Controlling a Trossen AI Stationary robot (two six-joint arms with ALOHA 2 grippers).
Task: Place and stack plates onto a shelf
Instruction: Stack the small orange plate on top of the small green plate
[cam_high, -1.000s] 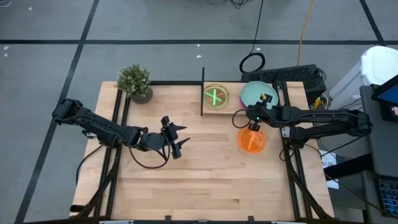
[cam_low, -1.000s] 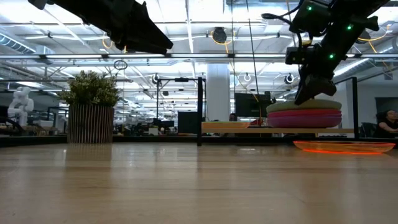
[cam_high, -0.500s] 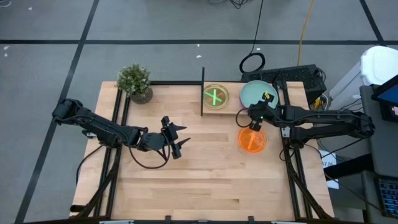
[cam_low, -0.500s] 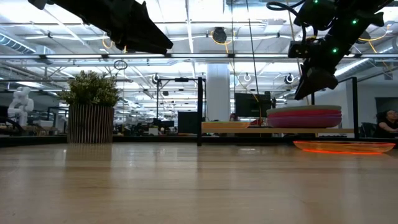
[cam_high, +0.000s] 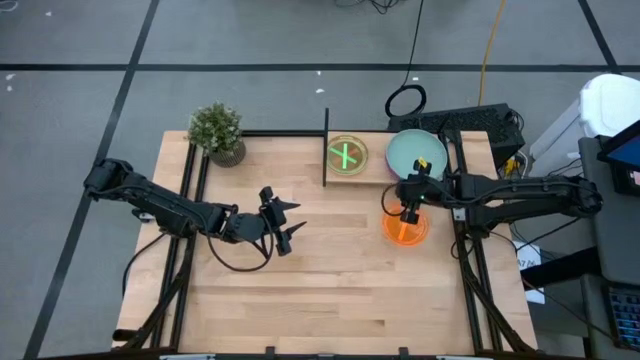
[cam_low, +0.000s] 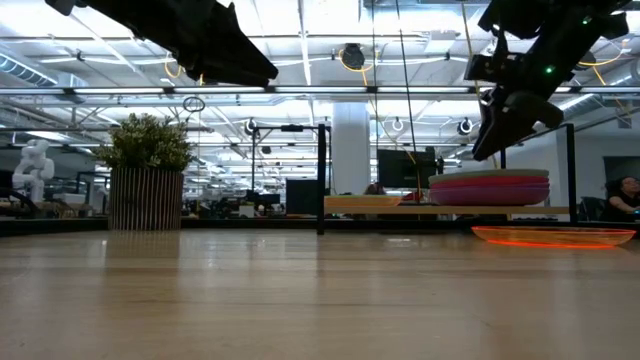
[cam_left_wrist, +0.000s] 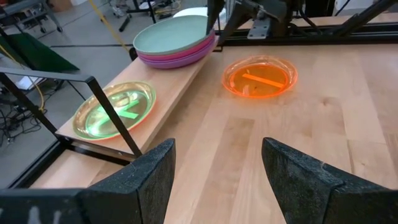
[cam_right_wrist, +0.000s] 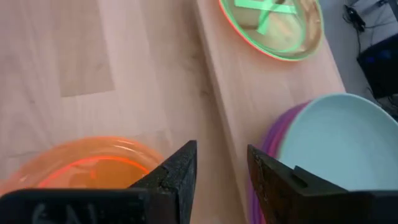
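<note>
On the shelf (cam_high: 372, 176), by its black upright panel (cam_high: 326, 148), lie translucent green plates (cam_high: 347, 156). Beside them a pale teal plate (cam_high: 415, 152) tops a stack of magenta and purple ones (cam_low: 490, 187). An orange translucent plate (cam_high: 404, 226) lies flat on the table just in front of the shelf. My right gripper (cam_high: 408, 208) hovers open and tipped downward over the orange plate's far rim, with nothing between its fingers (cam_right_wrist: 221, 171). My left gripper (cam_high: 290, 225) waits open above the table's middle, pointing at the shelf.
A potted plant (cam_high: 218, 133) stands at the far left corner of the table. The shelf's black panel rises at the green plates' left. Bare tabletop (cam_high: 330, 290) stretches across the near half. Black frame rails run under both arms.
My right gripper has moved a little away from the teal plate's stack and drawn back toward the table's near edge, over the orange plate's far rim, turning as it went. The plates and my left arm have kept still.
</note>
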